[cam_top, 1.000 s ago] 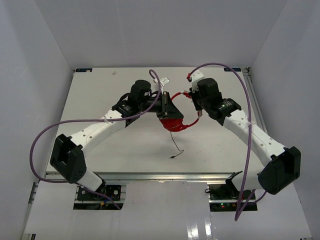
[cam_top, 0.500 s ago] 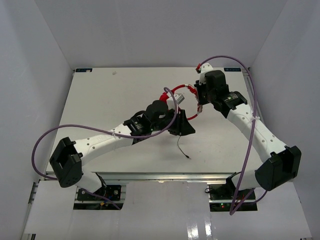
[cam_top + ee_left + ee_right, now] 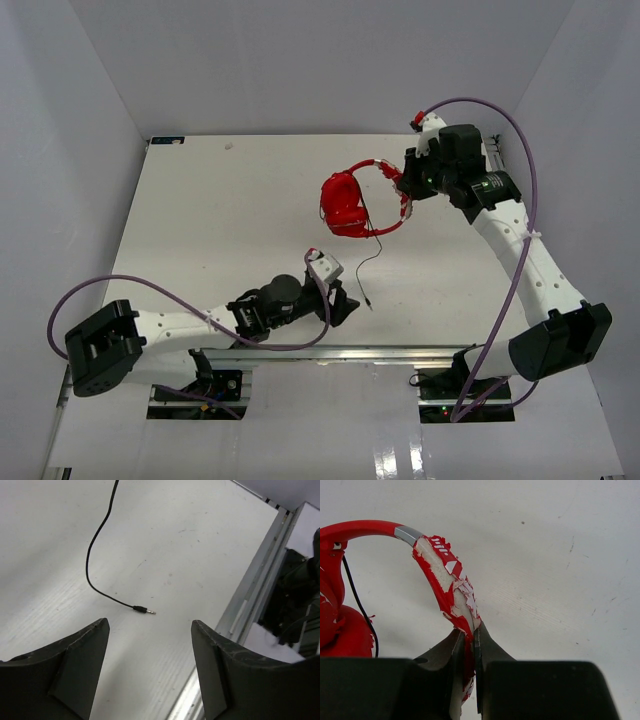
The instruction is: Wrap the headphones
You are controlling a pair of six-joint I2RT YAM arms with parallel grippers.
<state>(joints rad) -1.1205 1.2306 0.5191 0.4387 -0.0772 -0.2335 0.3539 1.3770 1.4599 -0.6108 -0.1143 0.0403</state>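
right gripper (image 3: 471,632) pinching the headphones (image 3: 344,204) by the headband, upper centre-right of top view; left gripper (image 3: 150,627) spread wide at bottom centre, near the cable plug (image 3: 144,610).

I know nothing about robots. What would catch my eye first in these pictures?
The bright red headphones stand out just right of the centre of the white table. The right gripper pinches their peeling headband. Their thin dark cable trails toward the near edge. Its plug lies on the table just ahead of the open left gripper.
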